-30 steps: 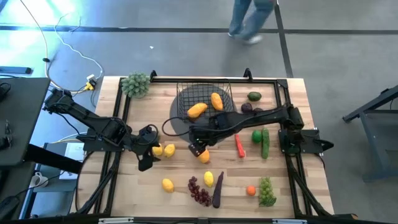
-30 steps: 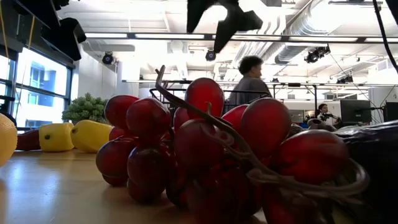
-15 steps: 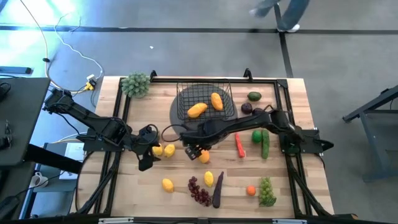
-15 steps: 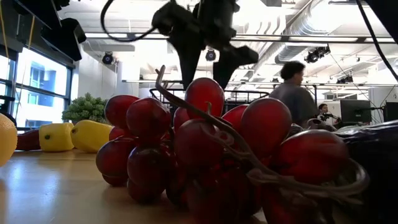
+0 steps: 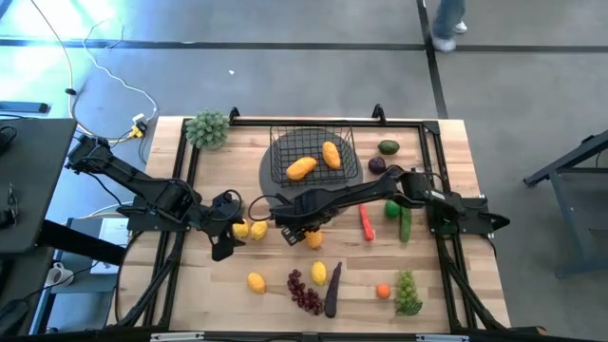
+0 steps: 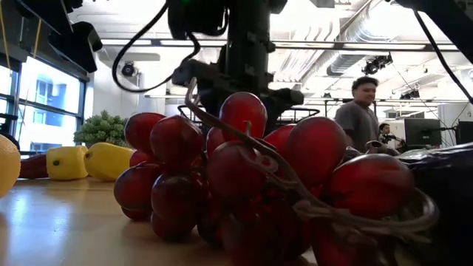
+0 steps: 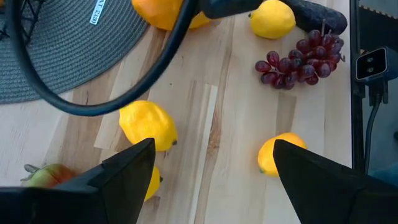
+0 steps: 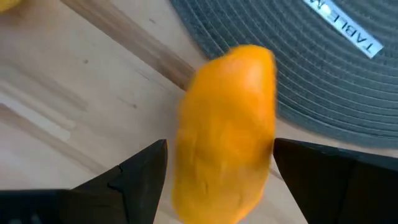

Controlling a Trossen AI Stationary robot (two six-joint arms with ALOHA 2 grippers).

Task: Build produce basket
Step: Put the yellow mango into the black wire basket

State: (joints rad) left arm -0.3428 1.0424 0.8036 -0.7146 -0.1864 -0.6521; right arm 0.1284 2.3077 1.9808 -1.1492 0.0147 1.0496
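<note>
right hand (image 5: 302, 234): fingers apart astride orange mango (image 8: 224, 134), not clamped | mango on desk (image 5: 209, 294) just off basket (image 5: 313, 152)'s grey mat | risk: round fruit rolls aside on closing, or pinches off-centre

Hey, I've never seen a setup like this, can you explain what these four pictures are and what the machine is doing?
It is a robot with two dark arms at a wooden table. One picture looks straight down, one looks level across the table top, and two come from cameras on the wrists. Toy produce lies scattered: lemons, red grapes, a carrot. The wire basket on a grey mat already holds two mangoes. The right gripper has open fingers on either side of another orange mango beside the mat, not yet squeezing it. The left gripper waits open over the lemons. A person stands in the room behind.
</note>
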